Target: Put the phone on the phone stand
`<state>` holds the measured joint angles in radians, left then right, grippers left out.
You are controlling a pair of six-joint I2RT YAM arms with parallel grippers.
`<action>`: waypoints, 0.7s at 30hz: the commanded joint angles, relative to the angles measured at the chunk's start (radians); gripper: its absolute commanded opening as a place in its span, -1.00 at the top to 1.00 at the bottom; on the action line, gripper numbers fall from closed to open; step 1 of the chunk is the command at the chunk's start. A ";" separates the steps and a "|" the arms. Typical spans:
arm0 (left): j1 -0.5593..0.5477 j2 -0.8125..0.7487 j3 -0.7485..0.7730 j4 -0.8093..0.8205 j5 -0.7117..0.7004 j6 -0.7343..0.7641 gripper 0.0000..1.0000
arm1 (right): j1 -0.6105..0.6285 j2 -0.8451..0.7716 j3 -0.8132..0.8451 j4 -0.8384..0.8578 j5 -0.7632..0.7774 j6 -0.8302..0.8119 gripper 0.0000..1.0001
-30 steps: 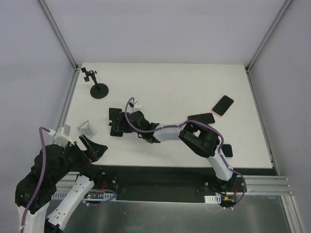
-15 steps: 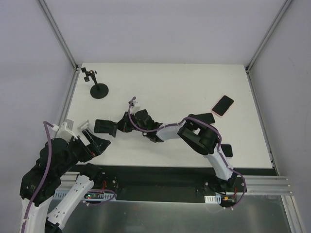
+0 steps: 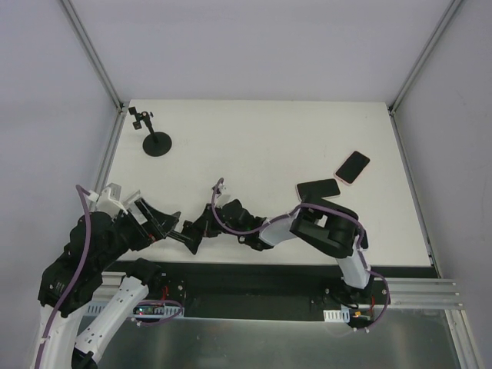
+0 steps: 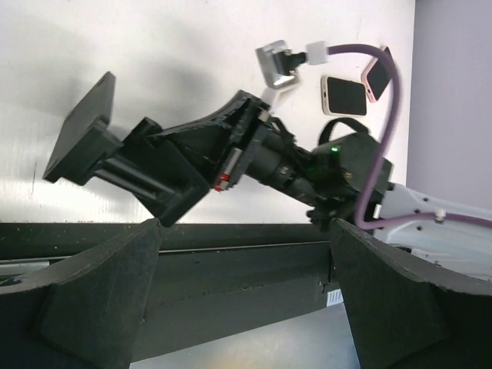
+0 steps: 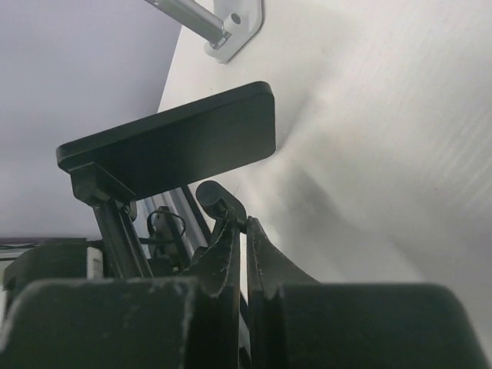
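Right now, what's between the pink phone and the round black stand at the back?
Nothing. In the top view, the stretch of white table between the pink phone and the round black stand is bare.

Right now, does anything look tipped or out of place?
Yes: the phone stand is not upright. The right gripper holds it tilted over, by the near edge of the table, on the left.

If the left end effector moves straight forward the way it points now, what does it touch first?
Most likely the phone stand that the right end effector holds; it lies directly ahead of the left end effector. Depth is unclear.
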<state>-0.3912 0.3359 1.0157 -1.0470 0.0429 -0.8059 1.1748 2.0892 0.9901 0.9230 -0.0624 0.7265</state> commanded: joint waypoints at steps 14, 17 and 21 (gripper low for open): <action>0.003 0.012 -0.223 0.154 0.114 0.002 -0.61 | -0.044 -0.382 -0.119 -0.493 0.207 0.575 0.99; 0.003 -0.029 -0.255 0.209 0.055 -0.048 -0.61 | -0.027 -0.432 -0.049 -0.734 0.220 0.659 0.99; 0.003 -0.058 -0.243 0.243 0.008 -0.055 -0.63 | 0.002 -0.394 -0.057 -0.709 0.222 0.718 0.99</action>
<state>-0.3912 0.3061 0.7563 -0.8982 0.1032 -0.8299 1.1454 1.7168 0.8932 0.2916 0.1318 1.2839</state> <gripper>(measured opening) 0.809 0.021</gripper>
